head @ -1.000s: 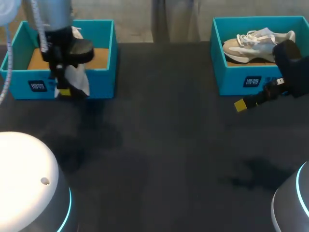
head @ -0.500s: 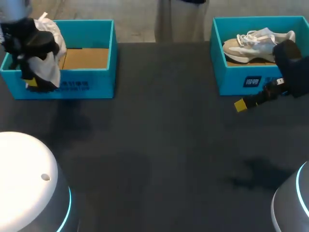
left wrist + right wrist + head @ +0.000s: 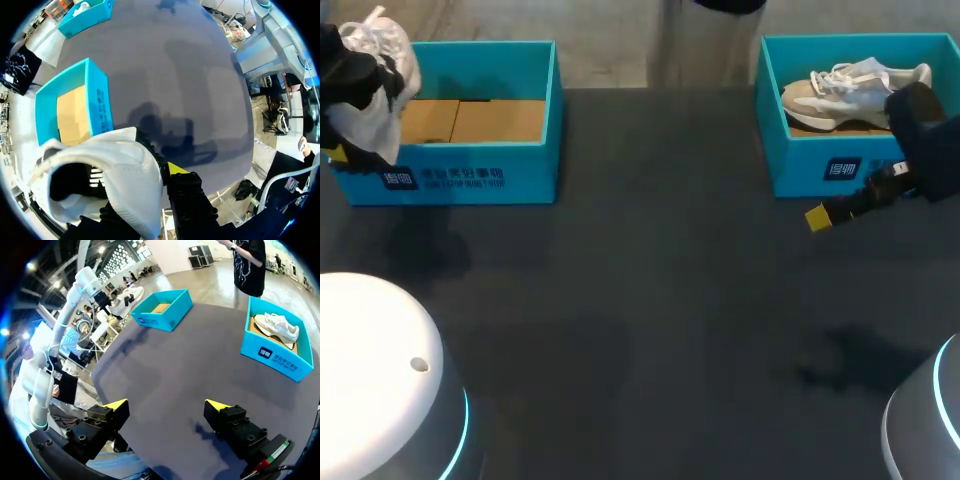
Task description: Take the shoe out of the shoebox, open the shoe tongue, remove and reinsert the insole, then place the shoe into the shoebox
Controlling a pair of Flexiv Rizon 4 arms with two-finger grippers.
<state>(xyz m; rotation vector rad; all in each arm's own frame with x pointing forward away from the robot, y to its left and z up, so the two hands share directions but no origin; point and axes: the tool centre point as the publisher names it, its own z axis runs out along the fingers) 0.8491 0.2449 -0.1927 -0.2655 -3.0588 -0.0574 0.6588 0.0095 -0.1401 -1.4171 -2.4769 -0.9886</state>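
— What carries everything?
— A dark grey surface [image 3: 650, 300].
— And directly on it?
— A first shoebox [image 3: 470, 178], teal and open, just beside the left gripper [image 3: 338, 152]. A second shoebox [image 3: 830, 172], same colour, sits close beside the right gripper [image 3: 167, 404]. They're well apart.

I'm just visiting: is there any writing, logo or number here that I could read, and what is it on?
Left shoebox, front wall: a dark square mark and a line of print, too small and blurred to read.
Right shoebox, front wall: a dark square mark with small print beside it, too blurred to read.
Lifted shoe and boxed shoe: no writing visible.
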